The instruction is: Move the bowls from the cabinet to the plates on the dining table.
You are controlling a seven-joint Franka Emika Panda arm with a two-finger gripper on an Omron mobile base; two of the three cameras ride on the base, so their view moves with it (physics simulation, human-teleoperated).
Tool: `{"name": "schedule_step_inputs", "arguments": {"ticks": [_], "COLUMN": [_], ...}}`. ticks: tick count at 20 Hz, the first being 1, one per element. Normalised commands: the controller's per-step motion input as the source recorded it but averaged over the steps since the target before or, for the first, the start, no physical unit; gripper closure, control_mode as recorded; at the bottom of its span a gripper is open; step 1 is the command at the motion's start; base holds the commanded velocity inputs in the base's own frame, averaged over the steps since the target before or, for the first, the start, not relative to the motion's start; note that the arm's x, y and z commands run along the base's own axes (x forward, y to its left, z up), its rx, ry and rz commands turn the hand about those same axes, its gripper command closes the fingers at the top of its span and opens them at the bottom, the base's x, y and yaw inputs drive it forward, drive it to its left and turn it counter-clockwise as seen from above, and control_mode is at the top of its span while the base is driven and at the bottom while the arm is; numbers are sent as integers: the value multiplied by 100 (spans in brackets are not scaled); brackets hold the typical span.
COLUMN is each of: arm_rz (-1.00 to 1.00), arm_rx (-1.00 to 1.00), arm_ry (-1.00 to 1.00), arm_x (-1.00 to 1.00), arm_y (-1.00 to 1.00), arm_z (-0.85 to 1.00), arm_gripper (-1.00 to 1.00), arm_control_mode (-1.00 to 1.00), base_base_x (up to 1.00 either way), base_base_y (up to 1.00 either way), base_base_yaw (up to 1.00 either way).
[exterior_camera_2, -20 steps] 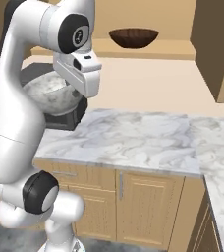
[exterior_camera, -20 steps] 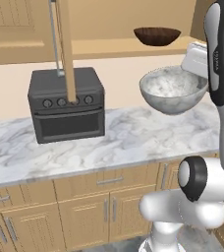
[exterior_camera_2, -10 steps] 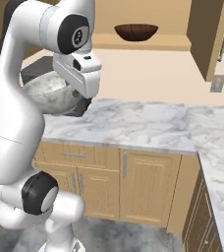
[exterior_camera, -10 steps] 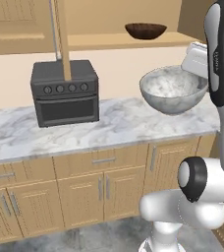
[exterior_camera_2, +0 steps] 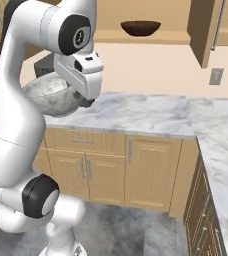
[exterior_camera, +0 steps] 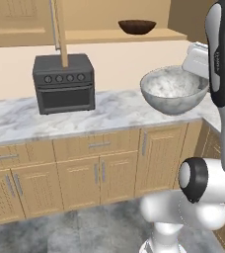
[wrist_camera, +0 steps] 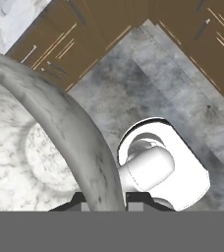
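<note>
My gripper (exterior_camera: 192,73) is shut on the rim of the deep grey-white marbled bowl (exterior_camera: 173,91) and holds it level in the air in front of the counter. In the right base view the bowl (exterior_camera_2: 48,95) sits left of the hand, and the gripper (exterior_camera_2: 84,101) clamps its near edge. The hand view looks down along the bowl's rim (wrist_camera: 74,138), which runs between the fingertips of the gripper (wrist_camera: 104,203). The dark brown wooden bowl (exterior_camera: 137,26) (exterior_camera_2: 140,27) rests on the shelf of the open cabinet (exterior_camera: 149,35). The plates and the dining table are out of view.
A black oven (exterior_camera: 64,83) stands on the marble counter (exterior_camera: 109,111), below the open cabinet door's edge (exterior_camera: 60,29). Another open door (exterior_camera_2: 203,30) hangs at the right. The counter (exterior_camera_2: 151,112) turns a corner at the right. Base cabinets (exterior_camera: 99,173) and grey floor (wrist_camera: 182,98) lie below.
The whole picture has shifted: the base has backed away from the counter, which now looks farther off with more floor showing. The marbled bowl stays gripped in the same place relative to the arm.
</note>
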Motion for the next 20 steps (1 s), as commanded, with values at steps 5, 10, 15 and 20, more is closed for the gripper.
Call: {"name": "schedule_step_inputs", "arguments": {"ticks": [5,10,15,20], "arm_rz": [0,0,0,0], "arm_rx": [0,0,0,0], "arm_ry": [0,0,0,0], "arm_x": [0,0,0,0], "arm_y": [0,0,0,0], "arm_z": [0,0,0,0], "arm_gripper": [100,100,100,100], "arm_control_mode": [100,100,100,100], "base_base_x": [-62,-62,-62,-62], "base_base_y": [-3,0,0,0], "base_base_yaw": [0,0,0,0]}}
